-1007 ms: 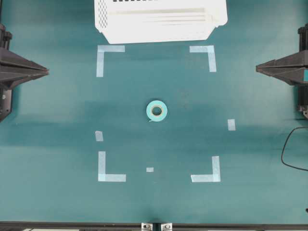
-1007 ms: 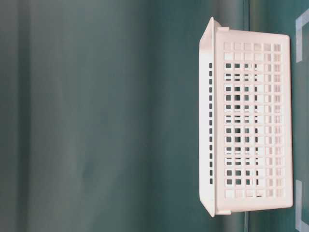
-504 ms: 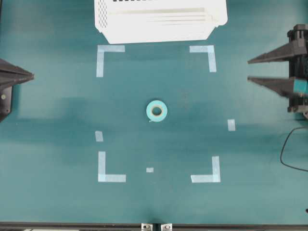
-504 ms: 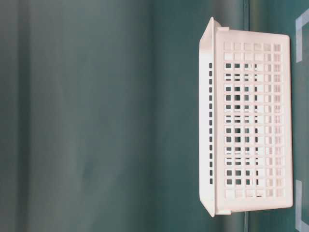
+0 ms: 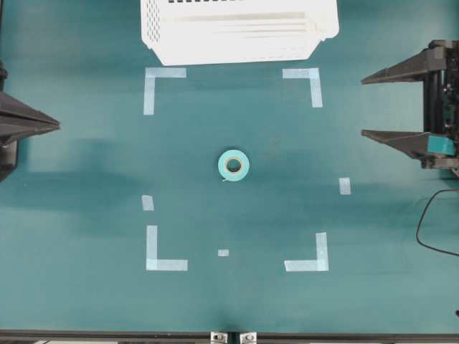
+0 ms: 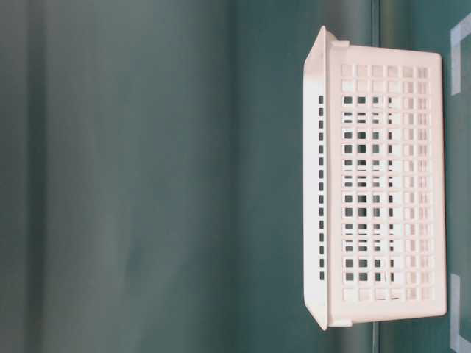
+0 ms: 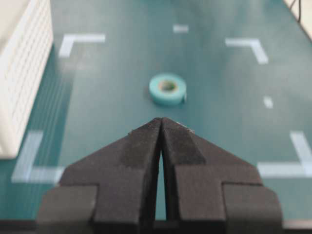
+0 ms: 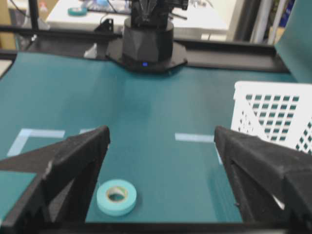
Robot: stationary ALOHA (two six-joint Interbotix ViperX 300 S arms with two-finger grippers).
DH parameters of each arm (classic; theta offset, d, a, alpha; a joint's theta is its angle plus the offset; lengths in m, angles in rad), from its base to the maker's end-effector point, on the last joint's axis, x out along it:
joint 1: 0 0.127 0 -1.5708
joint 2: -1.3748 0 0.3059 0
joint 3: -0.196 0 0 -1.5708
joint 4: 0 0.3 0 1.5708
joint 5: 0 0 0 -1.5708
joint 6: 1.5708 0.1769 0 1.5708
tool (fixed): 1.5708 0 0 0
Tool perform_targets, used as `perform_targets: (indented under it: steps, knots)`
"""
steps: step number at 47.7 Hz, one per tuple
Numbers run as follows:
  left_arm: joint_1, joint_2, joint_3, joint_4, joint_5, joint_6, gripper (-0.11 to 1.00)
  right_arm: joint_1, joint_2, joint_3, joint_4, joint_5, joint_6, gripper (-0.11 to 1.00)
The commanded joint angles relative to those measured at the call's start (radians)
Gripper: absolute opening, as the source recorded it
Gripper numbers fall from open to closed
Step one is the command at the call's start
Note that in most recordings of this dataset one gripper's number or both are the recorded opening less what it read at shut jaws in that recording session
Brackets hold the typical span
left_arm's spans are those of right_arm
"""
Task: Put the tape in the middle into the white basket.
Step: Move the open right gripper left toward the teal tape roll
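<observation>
The tape (image 5: 234, 165), a small mint ring with a tan core, lies flat at the middle of the green table; it also shows in the left wrist view (image 7: 167, 88) and the right wrist view (image 8: 116, 196). The white basket (image 5: 239, 29) stands at the table's far edge, its perforated side showing in the table-level view (image 6: 383, 184) and the right wrist view (image 8: 275, 117). My left gripper (image 5: 57, 124) is shut and empty at the left edge (image 7: 161, 120). My right gripper (image 5: 363, 105) is wide open at the right edge (image 8: 161, 134), well away from the tape.
Pale-blue L-shaped strips (image 5: 159, 82) (image 5: 308, 80) (image 5: 162, 254) (image 5: 312, 258) mark a square around the tape. Small pale bits (image 5: 345, 185) (image 5: 148, 203) (image 5: 223, 252) lie on the mat. A black cable (image 5: 430, 229) loops at the right edge.
My right gripper has opened from shut to wide open and shifted slightly inward. My left gripper drew back to the left, then came slightly forward again, still shut. The tape has not moved.
</observation>
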Motion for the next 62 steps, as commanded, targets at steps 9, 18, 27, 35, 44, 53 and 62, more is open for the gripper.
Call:
perform_targets:
  steps: [9, 18, 27, 35, 44, 53, 62]
  knots:
    - [-0.003, 0.003, 0.028, -0.002, -0.006, -0.002, -0.11, -0.003, 0.117, -0.061, -0.002, -0.044, 0.006, 1.0]
    - [-0.003, 0.003, 0.035, 0.0, -0.017, -0.002, -0.11, -0.003, 0.233, -0.092, 0.0, -0.083, 0.011, 1.0]
    - [-0.003, 0.003, 0.035, -0.002, -0.017, -0.002, -0.11, -0.003, 0.347, -0.143, -0.002, -0.086, 0.012, 1.0]
    - [-0.003, 0.003, 0.035, 0.0, -0.018, -0.002, -0.11, -0.003, 0.428, -0.184, 0.0, -0.086, 0.012, 1.0]
    - [-0.003, 0.003, 0.035, 0.0, -0.018, -0.002, -0.11, 0.0, 0.517, -0.235, 0.0, -0.084, 0.012, 1.0]
    - [-0.002, 0.003, 0.035, -0.002, -0.018, -0.002, -0.11, 0.003, 0.589, -0.273, 0.0, -0.084, 0.018, 1.0]
    - [-0.003, 0.003, 0.035, -0.002, -0.018, -0.002, -0.11, 0.009, 0.647, -0.298, -0.002, -0.084, 0.055, 1.0]
